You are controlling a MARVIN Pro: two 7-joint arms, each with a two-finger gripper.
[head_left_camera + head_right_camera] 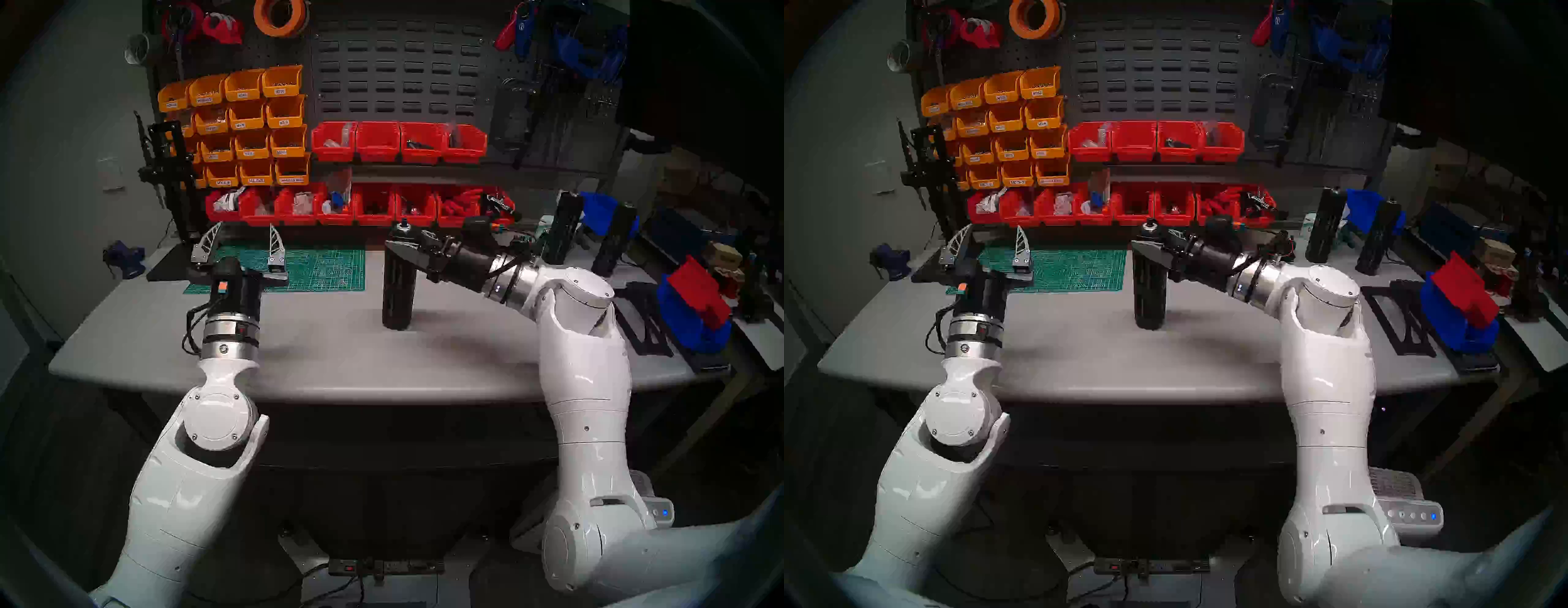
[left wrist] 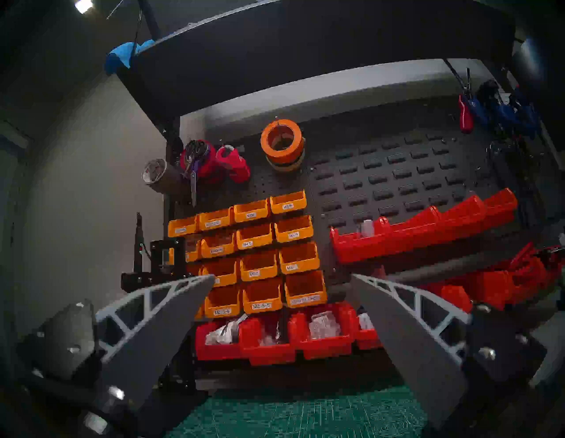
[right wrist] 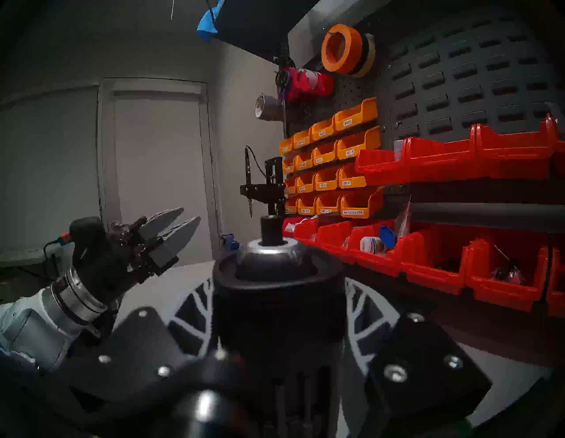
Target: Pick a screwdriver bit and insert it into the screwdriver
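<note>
- Workshop bench: grey worktop (image 1: 322, 356) with a green cutting mat (image 1: 314, 267) at the back, orange and red bins (image 1: 377, 140) on the pegboard behind.
- Screwdriver (image 1: 398, 293) stands upright mid-worktop, base on the surface, just right of the mat.
- Right gripper (image 1: 403, 250) is wrapped around the screwdriver's upper body; in the right wrist view a finger (image 3: 363, 309) is seen on each flank, pressed against the black shell. Judged as a steadying grip, screwdriver braced.
- Socket (image 3: 272, 229) on top is exposed and unobstructed; whether anything is already seated in it cannot be told.
- Left gripper (image 1: 244, 250) is held above the mat's left edge, well apart from the screwdriver, fingers (image 2: 171, 309) spread wide, nothing between them.
- Bit: not located in any view; too thin and dark to be picked out among the bins or on the mat.
- Progress estimate: early. Screwdriver secured; bit pickup, transfer and insertion all remain.
</note>
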